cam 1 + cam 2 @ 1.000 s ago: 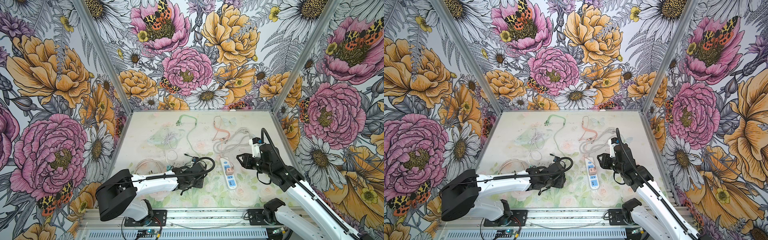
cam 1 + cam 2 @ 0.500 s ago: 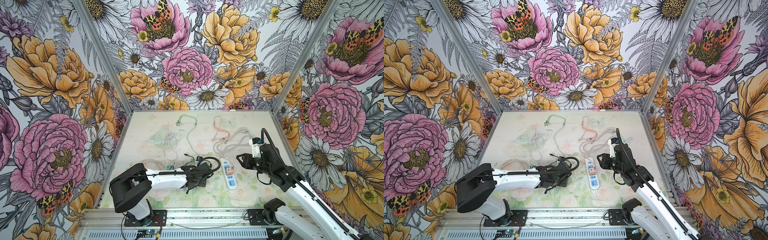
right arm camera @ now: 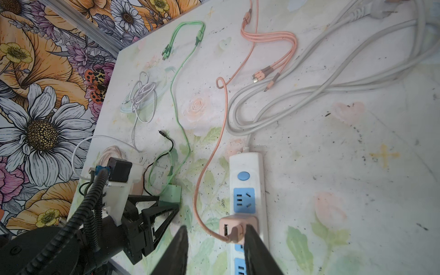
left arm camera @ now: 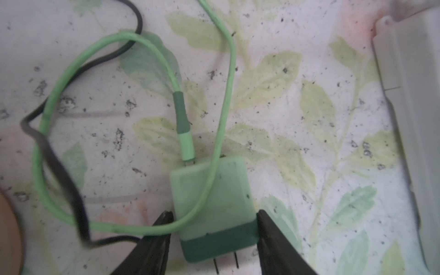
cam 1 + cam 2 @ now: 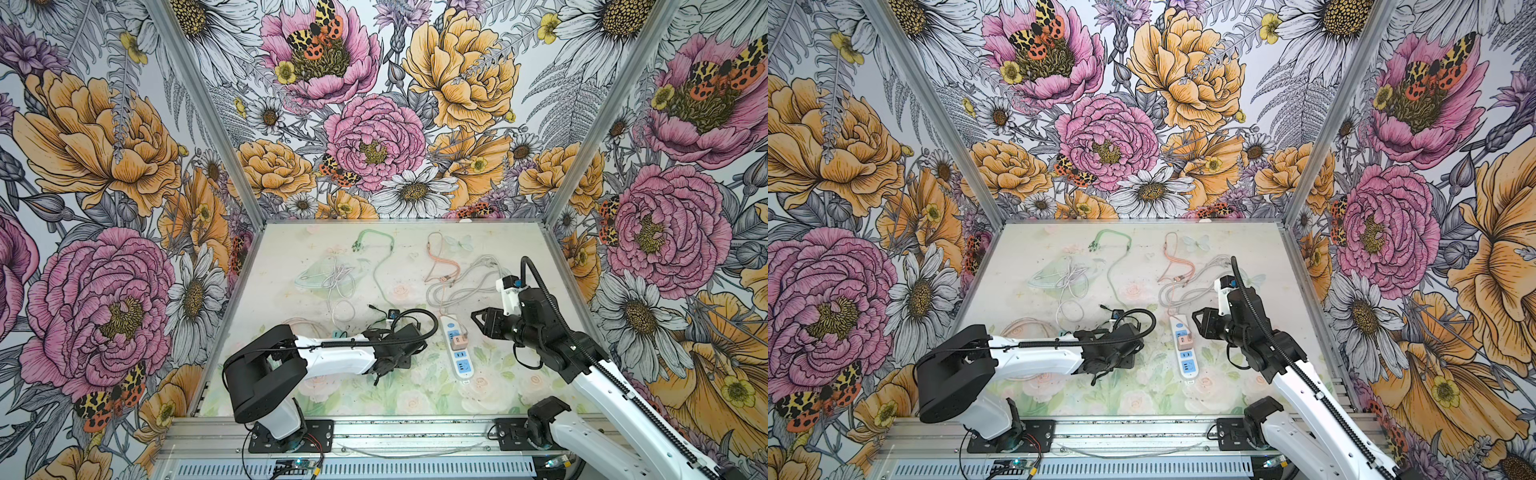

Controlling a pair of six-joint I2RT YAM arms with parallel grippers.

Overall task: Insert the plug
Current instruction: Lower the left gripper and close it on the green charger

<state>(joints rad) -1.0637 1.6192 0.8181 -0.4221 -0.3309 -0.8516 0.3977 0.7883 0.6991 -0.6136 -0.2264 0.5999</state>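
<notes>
The plug (image 4: 214, 202) is a pale green cube charger with a dark green end and two prongs. It lies flat on the table with a green cable (image 4: 228, 71) running from it and looped over it. My left gripper (image 4: 213, 213) stands open astride its dark end: one finger touches it and a thin gap shows at the other. From the right wrist view the plug (image 3: 172, 194) sits at the left gripper's (image 3: 167, 203) tips. The white power strip (image 5: 457, 361) with blue sockets lies to the right and carries a pink charger (image 3: 238, 226). My right gripper (image 5: 478, 322) hovers open beside the strip, holding nothing.
A pink multi-head cable (image 3: 269, 47), the strip's grey cord (image 3: 309, 90), a white cable bundle (image 3: 142, 95) and a thin black cable (image 3: 166, 140) lie behind the strip and plug. Flowered walls close in the table on three sides.
My left arm has shifted, but its gripper has barely moved and is still to the left of the power strip. The right arm has stayed where it was.
</notes>
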